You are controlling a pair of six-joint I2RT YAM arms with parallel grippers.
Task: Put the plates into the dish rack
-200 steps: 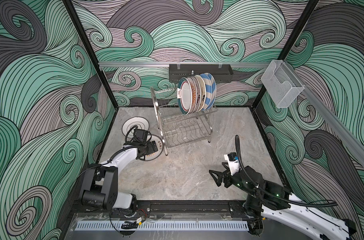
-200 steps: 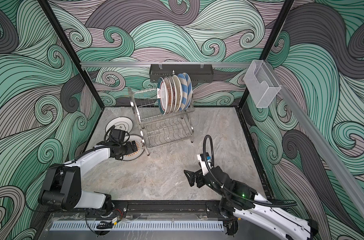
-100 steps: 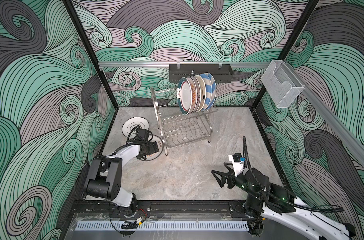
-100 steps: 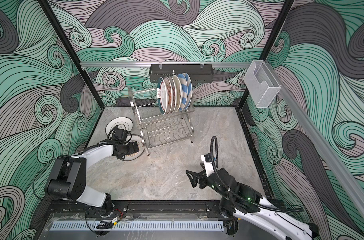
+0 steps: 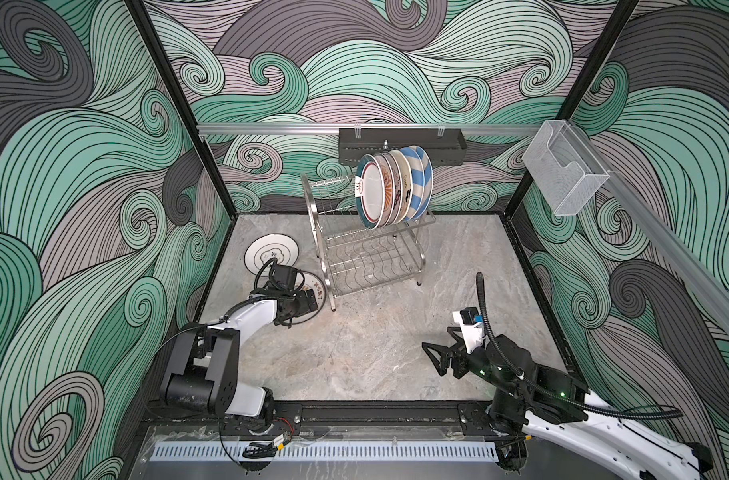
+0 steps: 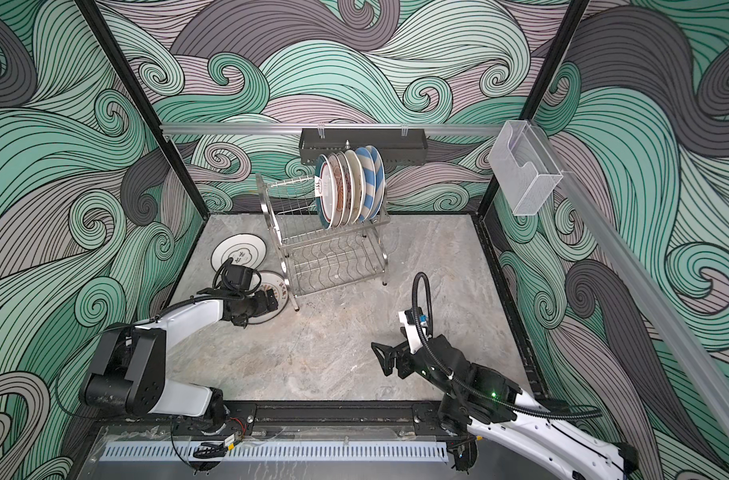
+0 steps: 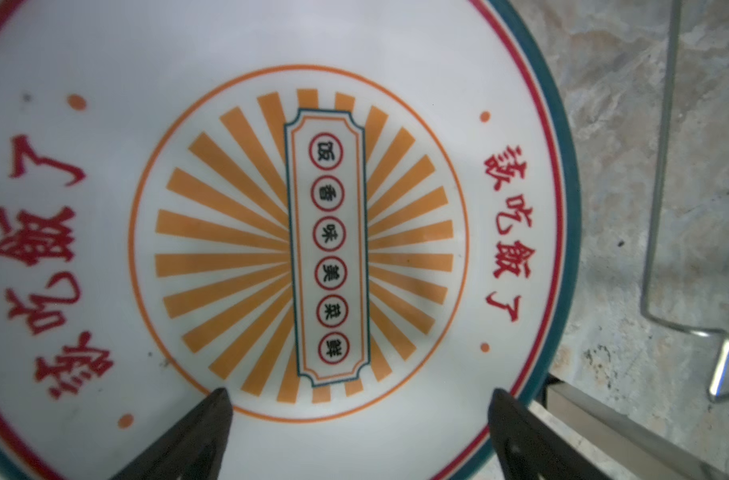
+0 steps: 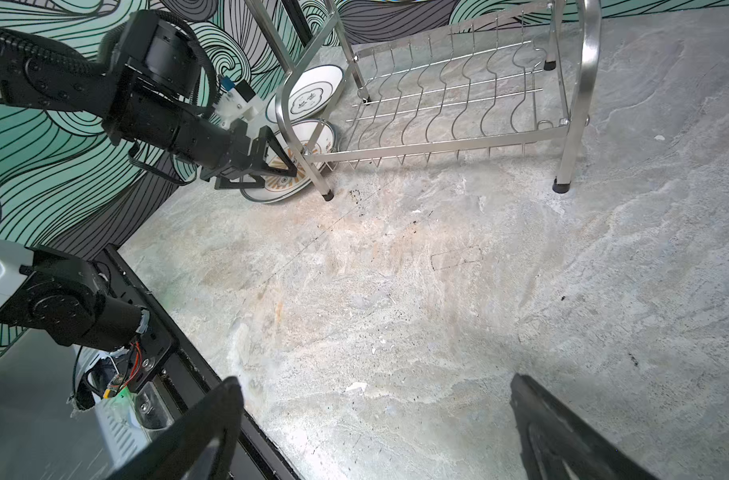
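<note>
Bench (image 5: 375, 353): grey stone-look top, carrying the lot.
Rack (image 5: 375, 266): shiny steel, 2 tiers, standing towards the back.
Racked plates (image 5: 371, 195): a row on edge on the top shelf, with the teal-rimmed one at the left end and blue stripes at the right.
Sunburst plate (image 7: 329, 249): flat on the bench, just beside the rack's front left leg.
Cloud plate (image 5: 271, 255): on the bench just behind it, left of the rack.
Left hand (image 7: 358, 405): right over the sunburst plate, fingers (image 7: 213, 419) spread wide, gripping nothing.
Right hand (image 8: 375, 380): over the bench at front right, spread wide, well apart from every plate.
</note>
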